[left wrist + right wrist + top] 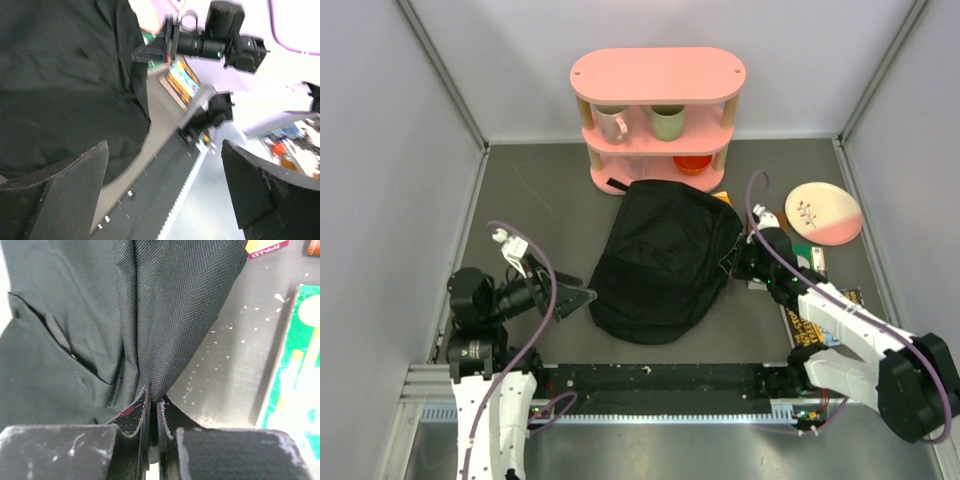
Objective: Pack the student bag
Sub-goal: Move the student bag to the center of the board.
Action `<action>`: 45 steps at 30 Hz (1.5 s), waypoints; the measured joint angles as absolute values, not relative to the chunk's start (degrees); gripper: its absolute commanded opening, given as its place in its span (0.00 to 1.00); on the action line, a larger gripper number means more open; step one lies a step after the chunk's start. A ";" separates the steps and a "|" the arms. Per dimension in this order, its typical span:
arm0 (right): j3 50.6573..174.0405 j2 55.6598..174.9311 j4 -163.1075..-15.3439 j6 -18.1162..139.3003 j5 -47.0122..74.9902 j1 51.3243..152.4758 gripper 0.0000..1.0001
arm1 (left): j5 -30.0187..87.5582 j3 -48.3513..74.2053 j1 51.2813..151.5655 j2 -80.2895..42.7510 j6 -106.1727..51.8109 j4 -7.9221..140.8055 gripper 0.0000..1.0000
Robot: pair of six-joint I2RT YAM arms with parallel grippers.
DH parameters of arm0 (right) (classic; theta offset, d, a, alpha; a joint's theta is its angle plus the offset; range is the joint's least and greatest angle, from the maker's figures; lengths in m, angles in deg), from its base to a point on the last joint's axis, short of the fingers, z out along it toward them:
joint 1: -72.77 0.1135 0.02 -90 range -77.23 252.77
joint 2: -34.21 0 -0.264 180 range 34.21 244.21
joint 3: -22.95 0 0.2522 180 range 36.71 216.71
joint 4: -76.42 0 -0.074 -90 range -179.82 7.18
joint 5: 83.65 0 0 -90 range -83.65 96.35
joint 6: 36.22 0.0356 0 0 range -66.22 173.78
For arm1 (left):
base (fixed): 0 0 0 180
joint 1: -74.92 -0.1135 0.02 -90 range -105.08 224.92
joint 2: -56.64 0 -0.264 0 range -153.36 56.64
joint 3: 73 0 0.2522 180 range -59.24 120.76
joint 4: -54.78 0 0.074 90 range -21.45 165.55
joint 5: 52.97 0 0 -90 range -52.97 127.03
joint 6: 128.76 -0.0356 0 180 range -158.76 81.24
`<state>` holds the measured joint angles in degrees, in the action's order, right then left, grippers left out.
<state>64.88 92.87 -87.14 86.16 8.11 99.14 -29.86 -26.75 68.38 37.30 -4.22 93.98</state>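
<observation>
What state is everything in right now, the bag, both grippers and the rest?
student bag: lying flat, wrinkled, right edge pinched
right gripper: shut on a fold of the student bag
left gripper: open, empty, by the bag's left side
pink shelf: upright behind the bag
white mug: upright on the shelf
green mug: upright on the shelf
plate: flat on the table

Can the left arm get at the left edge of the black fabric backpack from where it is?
Probably yes: the left hand stands open just left of the soft black fabric backpack, with nothing visible between them.
</observation>
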 measured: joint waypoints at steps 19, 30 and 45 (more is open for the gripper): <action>76.16 110.62 -81.20 77.28 5.11 96.85 0.40 | 8.52 -29.29 81.71 0.39 -11.01 80.38 0.98; 74.58 109.57 -81.61 79.80 5.62 96.28 0.90 | 6.84 -30.34 84.57 -24.14 -6.82 57.26 0.97; 81.64 116.84 -83.17 78.12 12.44 95.84 0.93 | 6.68 -35.74 97.97 -18.87 -3.28 49.80 0.61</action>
<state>81.64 116.84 -83.17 78.12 12.44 95.84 6.68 -35.74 97.97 -18.87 -3.28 49.80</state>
